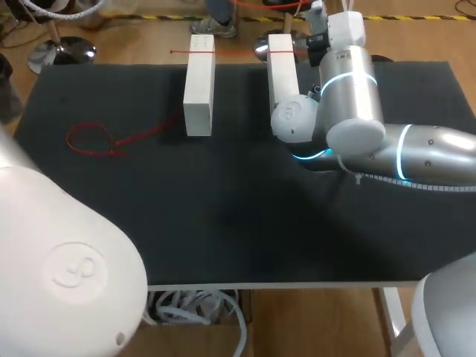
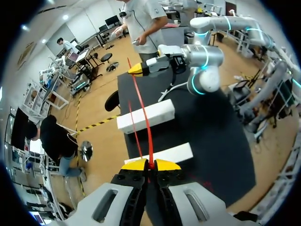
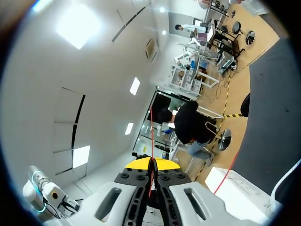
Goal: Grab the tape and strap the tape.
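A thin red tape (image 1: 238, 52) is stretched across the far ends of two white blocks, the left block (image 1: 198, 85) and the right block (image 1: 282, 71). Its loose end lies looped (image 1: 93, 140) on the black table at the left. My right gripper (image 1: 316, 41) is beyond the right block, shut on the tape (image 3: 151, 136). In the left wrist view my left gripper (image 2: 150, 164) is shut on the tape (image 2: 143, 117). From there it runs taut over both blocks (image 2: 146, 117) to the right gripper (image 2: 141, 69). The left gripper is hidden in the head view.
The black table (image 1: 245, 216) has its far edge just behind the blocks and its front edge near my left arm's white housing (image 1: 67, 260). My right arm (image 1: 357, 119) reaches in from the right over the table's back right part.
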